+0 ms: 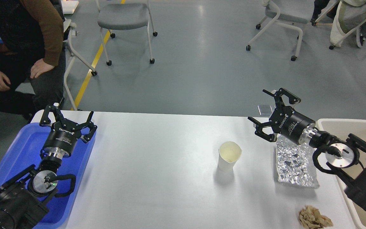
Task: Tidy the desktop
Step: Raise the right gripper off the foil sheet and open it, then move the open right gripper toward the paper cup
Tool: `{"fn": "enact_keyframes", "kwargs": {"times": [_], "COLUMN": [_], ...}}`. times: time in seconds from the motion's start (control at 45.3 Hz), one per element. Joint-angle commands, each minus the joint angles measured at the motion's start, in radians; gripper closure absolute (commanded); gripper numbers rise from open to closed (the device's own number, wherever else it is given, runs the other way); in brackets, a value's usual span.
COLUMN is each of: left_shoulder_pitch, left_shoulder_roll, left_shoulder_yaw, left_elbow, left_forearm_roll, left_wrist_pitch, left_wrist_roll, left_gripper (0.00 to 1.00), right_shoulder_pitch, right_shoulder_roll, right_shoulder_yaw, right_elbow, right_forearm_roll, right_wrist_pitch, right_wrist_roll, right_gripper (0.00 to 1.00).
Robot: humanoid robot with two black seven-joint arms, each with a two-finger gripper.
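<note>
The desktop (157, 178) filled the lower middle of the head view, a plain white surface with a rounded far-left corner. Near its middle right stood a white paper cup (229, 156), upright, its mouth open. To the right of the cup lay a crinkled silver foil sheet (295, 165), flat on the white surface and well apart from the cup. Nearer the front edge, at the right, sat a crumpled brown paper wad (314, 218), just in front of the foil.

The left gripper (68, 121) hovered over the far end of a blue plastic tray (17, 149), which sat at the table's left edge. Its 2 fingers were spread wide and held nothing. The right gripper (273, 113) hung above the table's far right part, just beyond the foil's far edge; its fingers were also spread wide and empty (it did not touch the foil). Behind that arm, at the right edge of the table, stood a beige bin (345, 125).

Beyond the table, on the grey floor, stood a grey chair (124, 16) on castors, and a seated person (21, 41) in a brown sleeve occupied the far left.
</note>
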Motion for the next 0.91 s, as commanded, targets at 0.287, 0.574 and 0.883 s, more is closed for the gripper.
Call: {"fn": "enact_keyframes", "kwargs": {"times": [0.287, 0.574, 0.883], "left_shoulder_pitch": [0.000, 0.000, 0.003], "left_shoulder_roll": [0.000, 0.001, 0.001], "left_shoulder_yaw": [0.002, 0.002, 0.000], "left_elbow": [0.000, 0.000, 0.000], "left_forearm_roll": [0.000, 0.001, 0.001], "left_wrist_pitch": [-0.001, -0.003, -0.005], "left_wrist_roll": [0.000, 0.000, 0.000], "left_gripper": [0.00, 0.00, 0.00], "right_shoulder_pitch": [0.374, 0.546, 0.562], "right_shoulder_roll": [-0.141, -0.082, 0.005], "right_shoulder_yaw": [-0.562, -0.872, -0.943], "right_elbow": [0.114, 0.107, 0.068], "right_forearm_roll": [-0.421, -0.457, -0.572], "right_wrist_pitch": [-0.014, -0.017, -0.020], "right_wrist_roll": [-0.023, -0.023, -0.022], "right_gripper": [0.00, 0.00, 0.00]}}
